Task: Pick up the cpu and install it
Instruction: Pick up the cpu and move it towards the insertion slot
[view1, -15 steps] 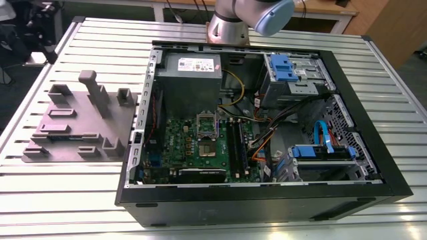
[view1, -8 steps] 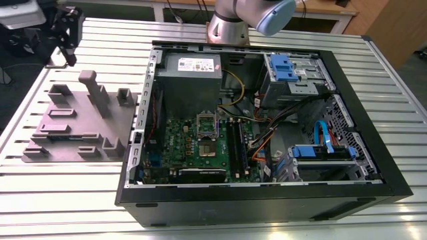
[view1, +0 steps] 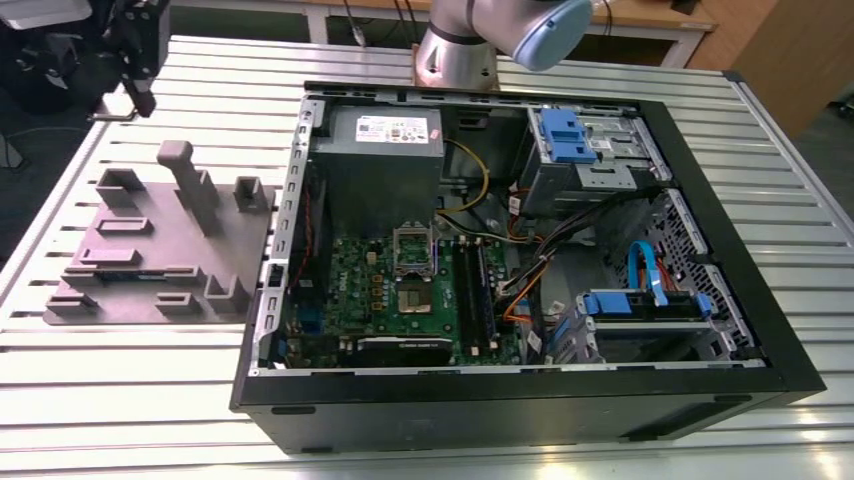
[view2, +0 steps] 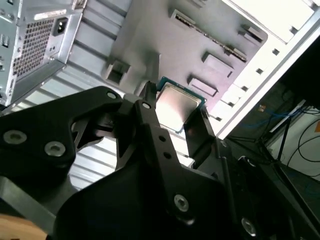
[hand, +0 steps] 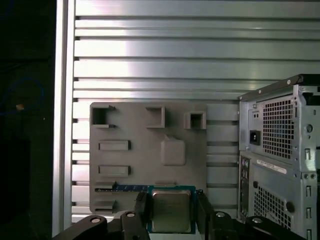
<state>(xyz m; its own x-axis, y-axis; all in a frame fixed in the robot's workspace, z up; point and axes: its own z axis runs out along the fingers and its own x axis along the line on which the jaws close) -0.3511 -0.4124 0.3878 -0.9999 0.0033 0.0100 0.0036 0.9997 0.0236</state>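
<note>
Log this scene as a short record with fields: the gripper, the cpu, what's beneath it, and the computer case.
gripper: gripper shut on the cpu, a finger on either side
cpu: cpu silver top facing both wrist cameras, held off the tray
beneath: grey holder tray on the slatted metal table
computer case: computer case open, green board exposed

In the second wrist view the black fingers (view2: 150, 120) are covering two edges of the cpu (view2: 175, 106), hiding its sides.
</note>
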